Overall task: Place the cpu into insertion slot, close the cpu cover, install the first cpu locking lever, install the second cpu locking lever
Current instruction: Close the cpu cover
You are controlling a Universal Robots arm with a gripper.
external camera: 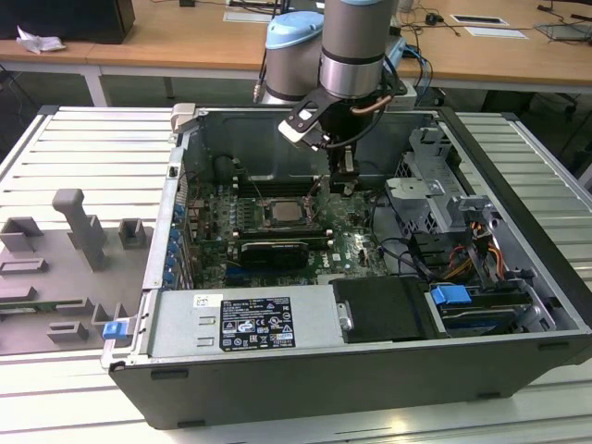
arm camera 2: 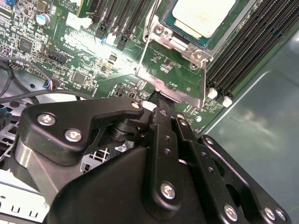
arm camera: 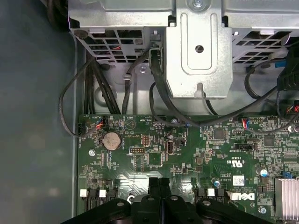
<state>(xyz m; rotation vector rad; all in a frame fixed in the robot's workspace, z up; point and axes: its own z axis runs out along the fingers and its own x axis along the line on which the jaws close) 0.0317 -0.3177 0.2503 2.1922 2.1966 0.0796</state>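
- Black two-finger gripper (arm camera 2: 158, 100): fingers are seen pressed together in both wrist views, with no gap at the seam. Whether a sliver of metal is nipped at the tip cannot be told.
- The tip is held low over the green motherboard (arm camera: 187, 158), right at the free edge of the cpu cover (arm camera 2: 194, 99), a thin silvery metal frame plate with a large square window. It is touching or just short of it; contact cannot be confirmed.
- The cover is judged open. It is swung off the socket towards the tool, and bare board is seen through its window.
- Key relation: free edge nearest the tool, hinge line beyond it and lying crosswise to the fingers, socket beyond the hinge. The chip therefore lies straight ahead of the tip, on the far side of the cover.
- The cpu (arm camera 2: 203, 14), a flat square chip with a pale silvery-beige top, is seen seated in the insertion slot (arm camera 2: 212, 41), a dark-rimmed square socket. Placement is judged done; the cover is not yet down.
- Long black memory slots (arm camera 2: 247, 51) are noted beside the socket, with the grey metal case wall (arm camera 2: 261, 140) further out.
- In the exterior view the gripper (external camera: 344, 185) is found just to that view's right of the chip (external camera: 282, 213).
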